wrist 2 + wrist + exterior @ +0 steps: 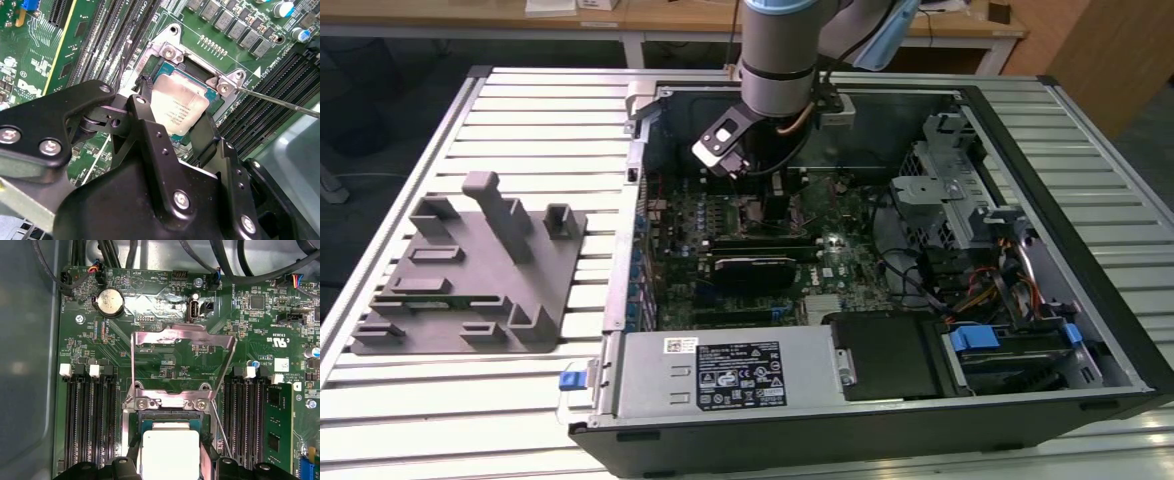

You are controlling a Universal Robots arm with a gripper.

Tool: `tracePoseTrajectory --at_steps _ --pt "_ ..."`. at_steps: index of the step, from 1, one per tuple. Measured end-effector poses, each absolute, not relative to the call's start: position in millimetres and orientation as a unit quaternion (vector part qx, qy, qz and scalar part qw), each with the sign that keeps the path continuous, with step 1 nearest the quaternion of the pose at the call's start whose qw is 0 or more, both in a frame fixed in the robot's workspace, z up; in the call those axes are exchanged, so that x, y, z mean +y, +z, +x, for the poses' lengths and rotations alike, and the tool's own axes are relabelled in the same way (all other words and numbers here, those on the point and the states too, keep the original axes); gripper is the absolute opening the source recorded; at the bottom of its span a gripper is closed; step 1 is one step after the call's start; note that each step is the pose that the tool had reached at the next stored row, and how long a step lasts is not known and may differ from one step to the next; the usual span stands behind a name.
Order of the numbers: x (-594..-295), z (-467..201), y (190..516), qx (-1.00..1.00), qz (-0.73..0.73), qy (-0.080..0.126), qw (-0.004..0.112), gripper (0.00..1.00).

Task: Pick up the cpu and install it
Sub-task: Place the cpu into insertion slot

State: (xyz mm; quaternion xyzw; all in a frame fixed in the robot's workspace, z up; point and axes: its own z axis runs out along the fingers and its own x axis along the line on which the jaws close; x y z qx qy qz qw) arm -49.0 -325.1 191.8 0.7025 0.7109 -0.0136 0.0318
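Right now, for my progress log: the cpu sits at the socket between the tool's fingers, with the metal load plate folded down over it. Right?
No: the first wrist view shows the load plate swung open, away from the cpu. The rest holds.

cpu (pixel 177 107): in the second wrist view its near part is hidden behind the gripper (pixel 172 114), whose black fingers (pixel 147 125) pinch 2 of its sides.
cpu print: too small to read.
cpu (pixel 170 452) in the first wrist view: cut off by the picture's edge.
socket (pixel 167 50): its middle is covered by the cpu.
arm (pixel 781 60): cut off by the exterior view's upper edge.
memory stick (pixel 274 430): 1 end runs off the picture.
computer case (pixel 854 435): its near side shows above the exterior view's lower edge.
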Motion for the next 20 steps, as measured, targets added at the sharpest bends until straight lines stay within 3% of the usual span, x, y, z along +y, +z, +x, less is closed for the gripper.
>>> tracePoseTrajectory --at_steps 20 --pt "-325.1 -45.1 190.6 0.707 0.707 -0.014 0.032 0.55"
